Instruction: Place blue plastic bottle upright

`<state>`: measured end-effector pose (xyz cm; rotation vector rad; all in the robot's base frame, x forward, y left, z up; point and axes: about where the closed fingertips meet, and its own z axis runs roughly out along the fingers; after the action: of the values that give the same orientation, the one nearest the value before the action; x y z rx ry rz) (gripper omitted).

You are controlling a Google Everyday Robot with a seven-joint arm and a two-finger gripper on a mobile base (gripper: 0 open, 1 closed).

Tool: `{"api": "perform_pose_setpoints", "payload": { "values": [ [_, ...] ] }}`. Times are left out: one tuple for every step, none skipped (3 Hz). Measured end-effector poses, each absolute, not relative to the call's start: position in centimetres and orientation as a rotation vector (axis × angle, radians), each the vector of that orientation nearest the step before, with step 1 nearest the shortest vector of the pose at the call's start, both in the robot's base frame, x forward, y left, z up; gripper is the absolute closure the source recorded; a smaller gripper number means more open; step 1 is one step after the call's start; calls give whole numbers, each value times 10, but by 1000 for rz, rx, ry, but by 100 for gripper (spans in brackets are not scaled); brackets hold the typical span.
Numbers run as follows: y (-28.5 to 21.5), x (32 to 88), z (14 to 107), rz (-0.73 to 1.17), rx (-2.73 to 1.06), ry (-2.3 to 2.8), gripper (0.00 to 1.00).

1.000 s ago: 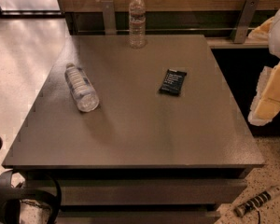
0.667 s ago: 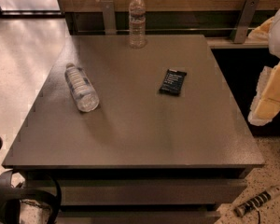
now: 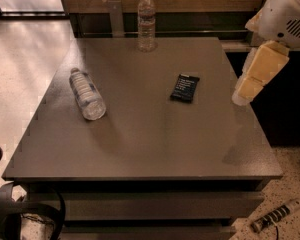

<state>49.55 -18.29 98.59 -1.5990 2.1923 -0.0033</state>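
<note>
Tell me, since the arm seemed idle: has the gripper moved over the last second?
Yes. The gripper has shifted left, from just outside the right edge of the table to over that edge, nearer the black packet.

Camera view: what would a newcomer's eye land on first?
First, the blue plastic bottle lying on its side on the left of the grey table, cap pointing toward the far edge. Next, a taller clear bottle standing upright at the far edge, and a dark packet lying flat right of centre. The gripper hangs over the table's right edge, apart from all three.
</note>
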Motion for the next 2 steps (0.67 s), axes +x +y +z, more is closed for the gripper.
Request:
{"api": "perform_pose_setpoints", "payload": {
  "values": [
    [-147, 527, 978, 154, -1486, 2220, 0],
    [-102, 550, 983, 207, -1431, 2243, 0]
  ]
}}
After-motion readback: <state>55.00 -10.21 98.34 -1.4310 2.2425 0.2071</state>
